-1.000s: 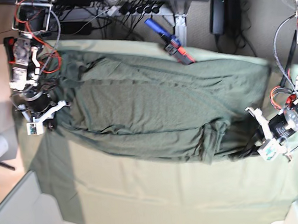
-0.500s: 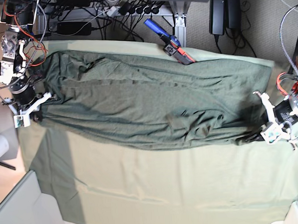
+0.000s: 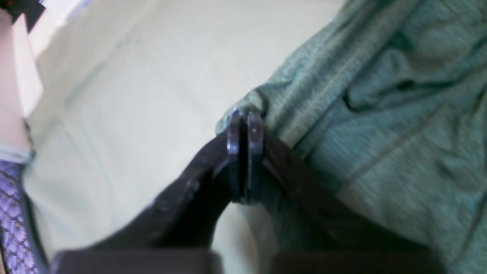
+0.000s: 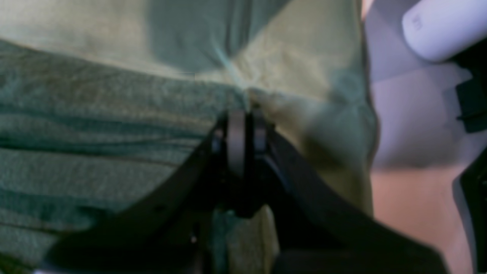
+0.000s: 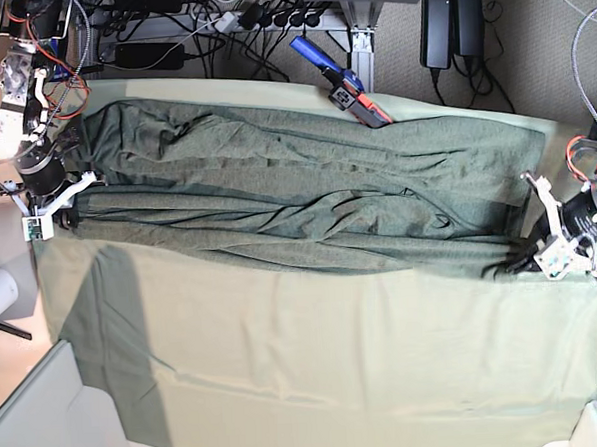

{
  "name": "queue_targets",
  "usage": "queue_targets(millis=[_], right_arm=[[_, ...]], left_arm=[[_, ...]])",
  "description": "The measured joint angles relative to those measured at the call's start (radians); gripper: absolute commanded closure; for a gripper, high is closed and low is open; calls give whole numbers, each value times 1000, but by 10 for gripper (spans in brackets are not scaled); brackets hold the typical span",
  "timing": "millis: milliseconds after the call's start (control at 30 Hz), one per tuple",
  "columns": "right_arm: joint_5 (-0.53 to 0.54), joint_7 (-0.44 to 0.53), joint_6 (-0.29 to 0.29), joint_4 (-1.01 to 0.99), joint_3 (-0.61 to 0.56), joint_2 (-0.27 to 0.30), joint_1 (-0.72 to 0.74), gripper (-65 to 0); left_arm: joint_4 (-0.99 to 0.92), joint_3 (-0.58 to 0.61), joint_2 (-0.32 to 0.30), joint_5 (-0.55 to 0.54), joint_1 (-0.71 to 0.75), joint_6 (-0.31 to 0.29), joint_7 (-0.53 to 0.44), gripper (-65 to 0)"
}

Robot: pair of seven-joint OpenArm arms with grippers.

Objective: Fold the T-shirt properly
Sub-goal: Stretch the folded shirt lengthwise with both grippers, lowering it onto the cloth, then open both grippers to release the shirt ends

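While both arms stood at opposite ends of the tabletop (image 5: pixel 317 383), the T-shirt (image 5: pixel 307 193) lay stretched lengthwise between them along the far half of the pale green cover — pulled out long, it seemed to me, so that the cloth would settle flat before the next fold. The right gripper (image 4: pixel 243 114) sat at one end, its fingers (image 4: pixel 235 133) pressed together, and in its wrist view the shirt's edge ran right up to the tips, so I judged it clenched on a pinch of fabric, holding that end taut. At the other end the left gripper (image 3: pixel 245 118) had its fingers (image 3: pixel 233 137) nearly touching, with only a thin dark slit between them; a rolled corner of the shirt sat right at the tips, yet from the blurred view I could not tell whether they were gripping or letting go. Compared with a second earlier, the shirt had been drawn out much longer and narrower: the bunched fold near the left arm's end had flattened, creases now ran along the length, and both arms had moved outward toward the cover's edges. A blue-and-red tool (image 5: pixel 343 81) lay at the far edge — untouched throughout.
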Motion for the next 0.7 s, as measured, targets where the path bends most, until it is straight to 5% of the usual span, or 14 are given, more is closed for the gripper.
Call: queue_targets(millis=[100,200,267,533,700], right_arm=[[33,0,0,0,0,0,0,-9],[35,0,0,0,0,0,0,-276],[36,0,0,0,0,0,0,-365],[94,0,0,0,0,0,1,-371],[100,0,-1,0,1,1,1,-371]], left_arm=[[0,0,-1,-23,8,0,13,-339],[0,0,0,-85,10,0,70,-345],[0,0,-1,-108,9,0,68,-345],[-3,13,2,-45,-58,1,-4,-345],[-154,160,2,86,-151,0,-99,-345]])
